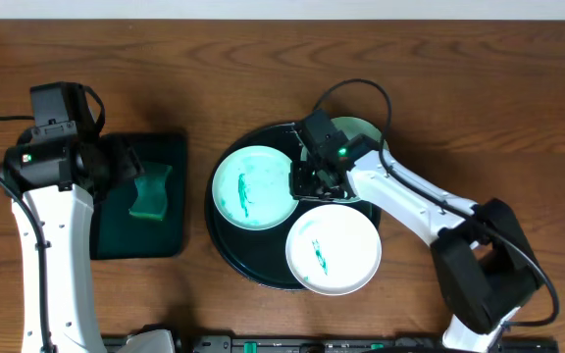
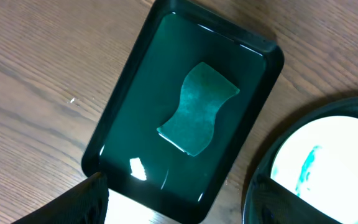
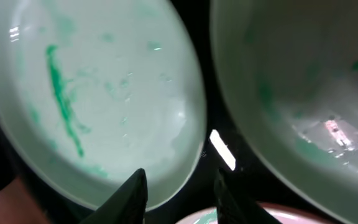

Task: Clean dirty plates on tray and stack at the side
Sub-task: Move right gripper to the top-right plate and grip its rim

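Nearest on the tray [image 1: 231,257], at its near right, the front plate [image 1: 333,248] lies flat and face up, its edge reaching over the tray's rim. A short teal streak on it runs roughly near to far. Farther in, on the tray's left half, the left plate [image 1: 251,186] also lies face up, with a longer teal smear running near to far. The right gripper [image 3: 180,199] hangs low at the tray's middle, its 2 fingers spread. One finger is over the left plate's right rim and the other over the black gap beside it, pinching nothing. At the tray's far right, the back plate [image 1: 361,130] is mostly hidden under that arm. Well left of the tray, a green tray [image 2: 143,81] sits on the table [image 1: 263,59] and holds a waisted sponge [image 2: 197,112], its long axis near to far. The left gripper [image 2: 176,208] hovers above it, fingers wide apart and empty.
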